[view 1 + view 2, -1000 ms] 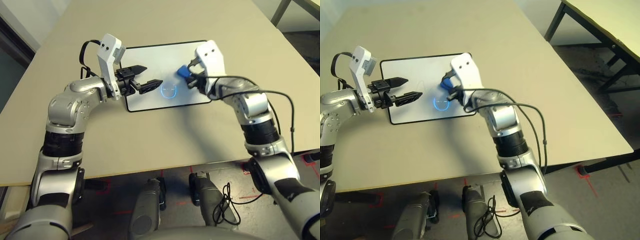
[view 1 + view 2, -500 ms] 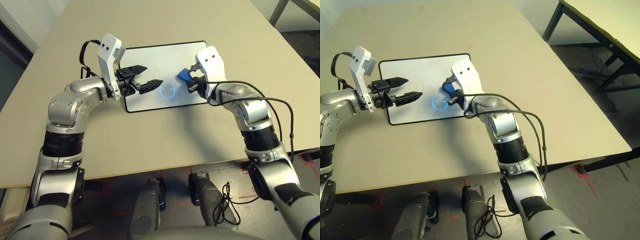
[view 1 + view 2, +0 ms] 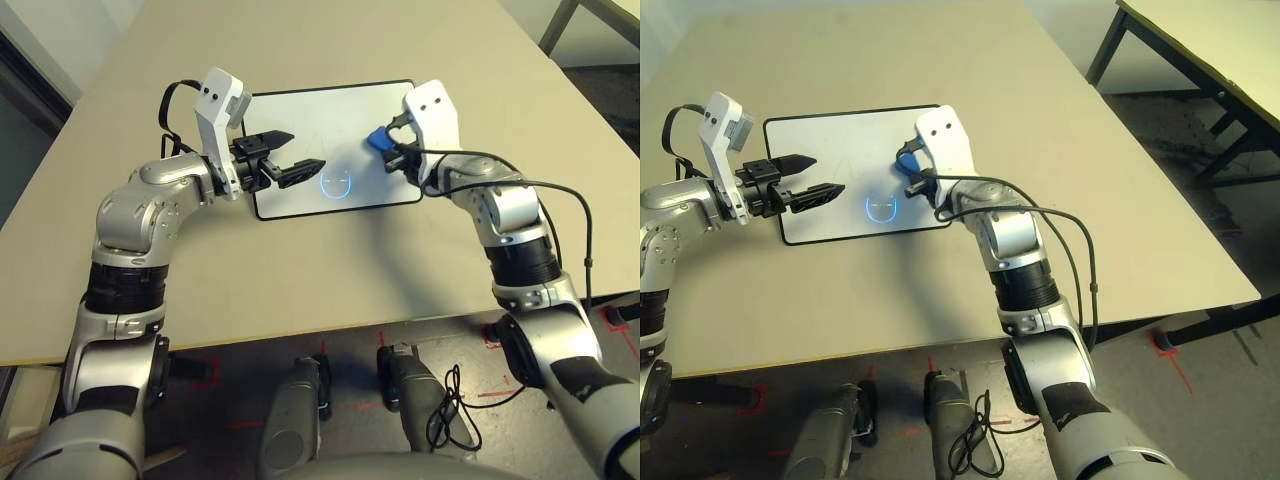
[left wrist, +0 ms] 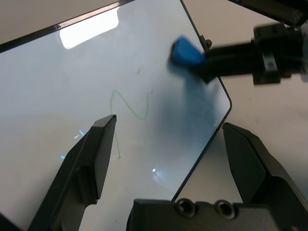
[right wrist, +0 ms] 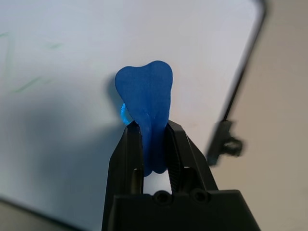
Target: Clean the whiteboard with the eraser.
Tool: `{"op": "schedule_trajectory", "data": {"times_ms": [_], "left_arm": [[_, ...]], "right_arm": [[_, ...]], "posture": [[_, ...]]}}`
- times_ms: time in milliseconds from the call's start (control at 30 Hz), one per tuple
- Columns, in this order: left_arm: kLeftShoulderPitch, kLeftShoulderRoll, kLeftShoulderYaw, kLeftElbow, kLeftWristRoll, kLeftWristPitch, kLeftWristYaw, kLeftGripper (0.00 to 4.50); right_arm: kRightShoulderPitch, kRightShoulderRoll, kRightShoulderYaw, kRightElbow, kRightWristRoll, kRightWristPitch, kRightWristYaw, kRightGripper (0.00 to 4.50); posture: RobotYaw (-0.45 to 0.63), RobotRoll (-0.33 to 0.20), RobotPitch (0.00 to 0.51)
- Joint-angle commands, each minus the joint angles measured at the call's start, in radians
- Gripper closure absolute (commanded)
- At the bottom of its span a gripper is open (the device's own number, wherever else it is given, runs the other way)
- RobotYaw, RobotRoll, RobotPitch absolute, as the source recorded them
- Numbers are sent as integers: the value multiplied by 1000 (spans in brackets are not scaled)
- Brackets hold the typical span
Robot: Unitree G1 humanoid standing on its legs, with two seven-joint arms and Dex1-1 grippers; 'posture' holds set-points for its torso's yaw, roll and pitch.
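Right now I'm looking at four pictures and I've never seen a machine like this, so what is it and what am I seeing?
It is a humanoid robot at a table. Two pictures come from its eyes, looking down over its silver arms; the other two come from cameras on its wrists. On the table lies a whiteboard with a thin black frame. It carries faint green marks and a blue glowing curve. The right gripper holds a blue eraser between its two black fingers, over the board's right part. The left gripper hangs open above the board's left part, holding nothing.
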Motion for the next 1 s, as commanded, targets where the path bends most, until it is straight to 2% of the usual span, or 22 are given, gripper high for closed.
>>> {"op": "schedule_trajectory", "data": {"times_ms": [33,300,500,700,833,1000], "left_arm": [[6,3,-7,-5,-4,4,-4,0],[13,5,-5,0,-1,1,-3,0],[25,14,-2,-2,2,4,-4,0],[33,20,3,-5,1,9,4,0],[45,21,6,-14,-1,14,10,0],[66,26,11,-28,-1,16,20,0]], "right_arm": [[15,8,-4,29,-11,0,-10,3901],[128,53,107,-127,19,117,65,3901],[135,50,133,-151,17,147,91,3901],[-58,61,76,34,-3,46,81,3901],[-149,66,39,136,-6,-21,67,3901],[-184,79,37,199,-12,-61,69,3901]], "posture": [[3,0,233],[4,0,234],[7,0,239],[11,0,242],[15,0,242],[22,0,241]]}}
